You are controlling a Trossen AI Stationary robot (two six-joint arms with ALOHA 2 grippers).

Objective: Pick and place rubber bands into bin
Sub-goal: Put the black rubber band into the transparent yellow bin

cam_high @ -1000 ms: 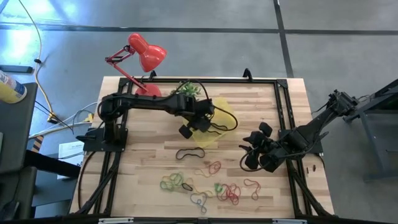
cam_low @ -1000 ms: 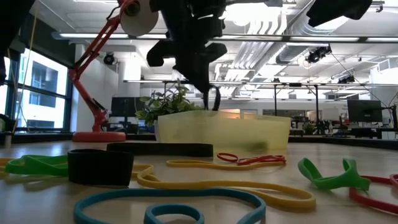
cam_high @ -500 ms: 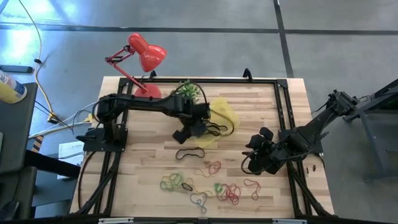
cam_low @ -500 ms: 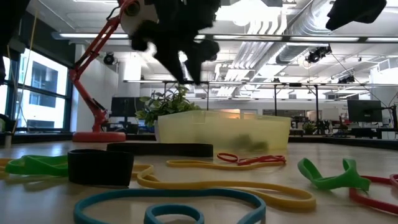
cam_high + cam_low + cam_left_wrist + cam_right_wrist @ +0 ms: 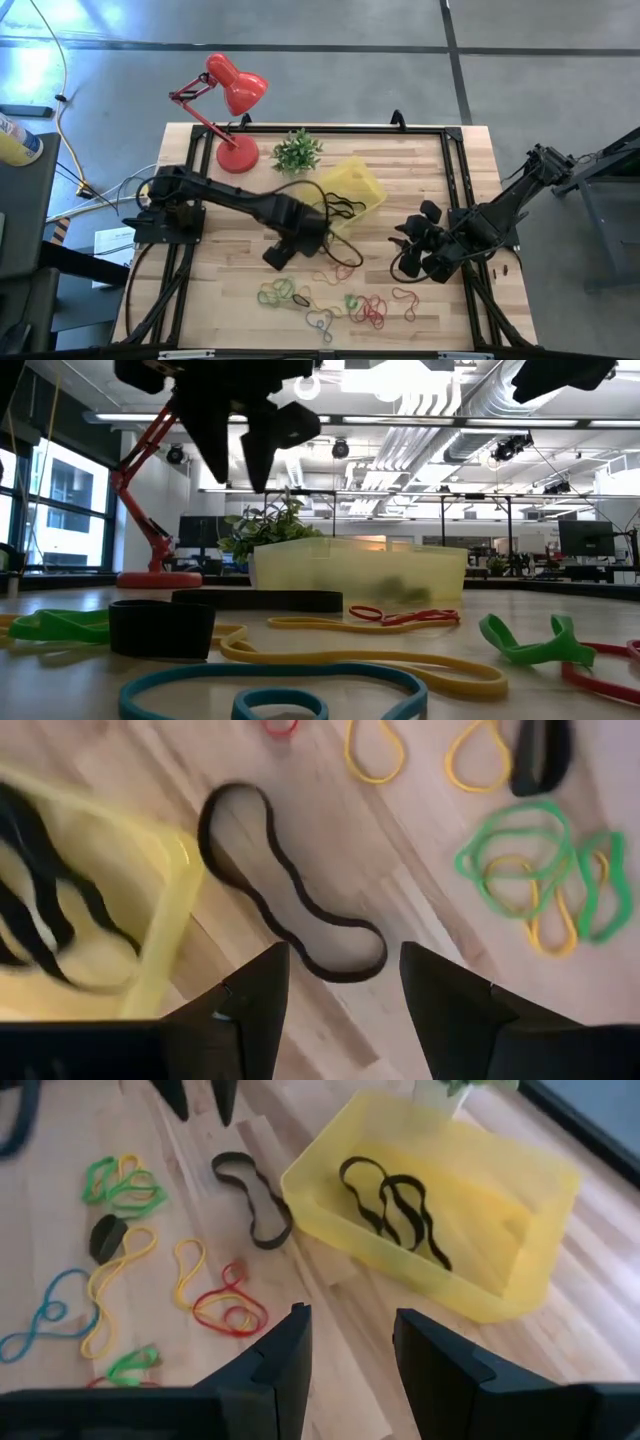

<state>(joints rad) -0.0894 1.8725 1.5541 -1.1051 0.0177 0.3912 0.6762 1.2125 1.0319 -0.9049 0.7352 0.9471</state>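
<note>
The translucent yellow bin [image 5: 358,180] lies at the table's middle with two black rubber bands [image 5: 395,1205] inside it. My left gripper [image 5: 340,1010] hangs open, pointing down, above a long black band [image 5: 290,900] that lies flat on the wood just on the near side of the bin. It touches nothing. Loose green, yellow, orange, red and blue bands [image 5: 330,295] lie scattered toward the near edge. My right gripper [image 5: 415,240] waits open above the table's right part, tilted down toward the bin.
A red desk lamp [image 5: 235,90] and a small green plant [image 5: 297,150] stand at the far edge, left of the bin. Black frame rails [image 5: 455,180] run along the table's sides. Bare wood lies between the bin and my right arm.
My left gripper has opened over the bin and let go of a black band, which now lies in the bin. The gripper has then swung toward the table's near edge and left, rolling as it went, and stands above the black band on the wood.
</note>
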